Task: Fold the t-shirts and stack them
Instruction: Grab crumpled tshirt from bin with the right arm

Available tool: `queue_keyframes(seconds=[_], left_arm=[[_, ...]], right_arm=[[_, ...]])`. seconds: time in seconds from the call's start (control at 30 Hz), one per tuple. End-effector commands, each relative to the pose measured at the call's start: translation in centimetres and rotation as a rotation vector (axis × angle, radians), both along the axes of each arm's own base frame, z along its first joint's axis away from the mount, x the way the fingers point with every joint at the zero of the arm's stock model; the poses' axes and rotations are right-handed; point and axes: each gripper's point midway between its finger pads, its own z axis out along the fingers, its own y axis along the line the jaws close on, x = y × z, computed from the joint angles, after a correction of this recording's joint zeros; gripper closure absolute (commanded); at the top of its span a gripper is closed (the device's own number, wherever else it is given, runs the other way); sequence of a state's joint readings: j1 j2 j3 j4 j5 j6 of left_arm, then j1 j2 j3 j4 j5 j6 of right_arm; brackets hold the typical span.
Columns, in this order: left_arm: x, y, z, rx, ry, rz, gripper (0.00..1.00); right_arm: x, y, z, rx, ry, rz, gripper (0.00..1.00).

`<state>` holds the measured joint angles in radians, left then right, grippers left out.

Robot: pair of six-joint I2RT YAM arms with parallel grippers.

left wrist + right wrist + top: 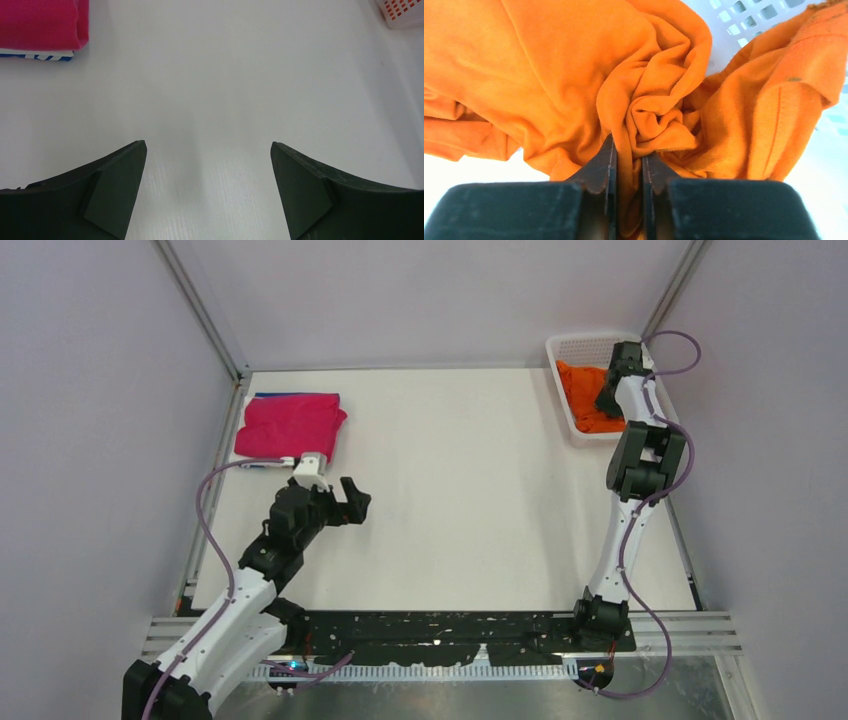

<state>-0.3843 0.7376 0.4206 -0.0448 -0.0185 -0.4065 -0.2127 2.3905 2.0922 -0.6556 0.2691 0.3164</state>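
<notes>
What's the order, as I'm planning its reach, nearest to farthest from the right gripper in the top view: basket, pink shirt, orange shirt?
1. The orange shirt, held in the right gripper.
2. The basket, around it, far right.
3. The pink shirt, far left.

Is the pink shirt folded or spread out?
Folded. The pink shirt lies as a compact rectangle with a rounded doubled edge, stacked on a blue shirt.

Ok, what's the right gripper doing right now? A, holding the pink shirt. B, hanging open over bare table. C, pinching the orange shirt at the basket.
C: the right gripper is shut on a bunched fold of the orange shirt, with the basket mesh right behind it.
</notes>
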Motion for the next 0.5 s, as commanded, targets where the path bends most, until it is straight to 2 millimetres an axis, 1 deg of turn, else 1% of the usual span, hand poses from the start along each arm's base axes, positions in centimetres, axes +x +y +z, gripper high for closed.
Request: queue_keyframes(seconds=[0.0,0.03,0.07,0.1,0.13,0.17,0.2,0.23,0.27,0.3,0.33,0.37,0.4,0.43,0.47], left_arm=[[0.4,0.3,2.7,-0.004,-0.082,0.018,0.01],[0.4,0.4,2.8,-0.007,-0.089,0.019,0.01],[0.3,0.4,2.9,-0.010,-0.094,0.020,0.01],[0.2,0.4,3.0,-0.016,-0.100,0.021,0.01],[0.2,0.4,3.2,-0.020,-0.106,0.020,0.01],[0.1,0.4,3.3,-0.024,-0.109,0.017,0.01],[0.0,0.4,3.4,-0.028,-0.112,0.016,0.01],[-0.1,0.4,3.5,-0.031,-0.113,0.015,0.01],[-0.2,0.4,3.5,-0.032,-0.112,0.016,0.01],[-0.3,0.4,3.5,-0.035,-0.110,0.017,0.01],[-0.3,0.5,3.6,-0.040,-0.111,0.020,0.01],[-0.4,0.5,3.6,-0.042,-0.109,0.021,0.01],[-0.4,0.5,3.7,-0.046,-0.108,0.021,0.01],[-0.5,0.4,3.7,-0.050,-0.105,0.021,0.01],[-0.6,0.4,3.6,-0.054,-0.102,0.018,0.01]], right_arm=[[2.2,1.7,5.3,0.097,-0.172,0.073,0.94],[2.6,1.7,6.2,0.096,-0.213,0.083,0.94],[2.4,2.0,7.3,0.105,-0.238,0.099,0.94],[3.0,2.2,8.6,0.106,-0.287,0.122,0.95],[2.8,2.2,10.4,0.095,-0.323,0.137,0.95],[3.0,2.4,12.8,0.084,-0.379,0.157,0.95],[3.0,2.5,14.2,0.070,-0.404,0.175,0.95],[2.9,2.5,17.1,0.050,-0.463,0.185,0.95],[2.8,2.6,18.7,0.035,-0.493,0.195,0.95],[2.3,2.7,22.2,0.009,-0.564,0.204,0.95],[2.0,3.1,23.7,0.009,-0.597,0.223,0.95],[1.3,3.9,27.6,-0.002,-0.684,0.256,0.95],[0.7,4.2,28.9,-0.002,-0.715,0.270,0.95],[-0.6,5.2,33.0,-0.014,-0.806,0.306,0.95],[-1.3,5.8,34.5,-0.014,-0.838,0.326,0.95]])
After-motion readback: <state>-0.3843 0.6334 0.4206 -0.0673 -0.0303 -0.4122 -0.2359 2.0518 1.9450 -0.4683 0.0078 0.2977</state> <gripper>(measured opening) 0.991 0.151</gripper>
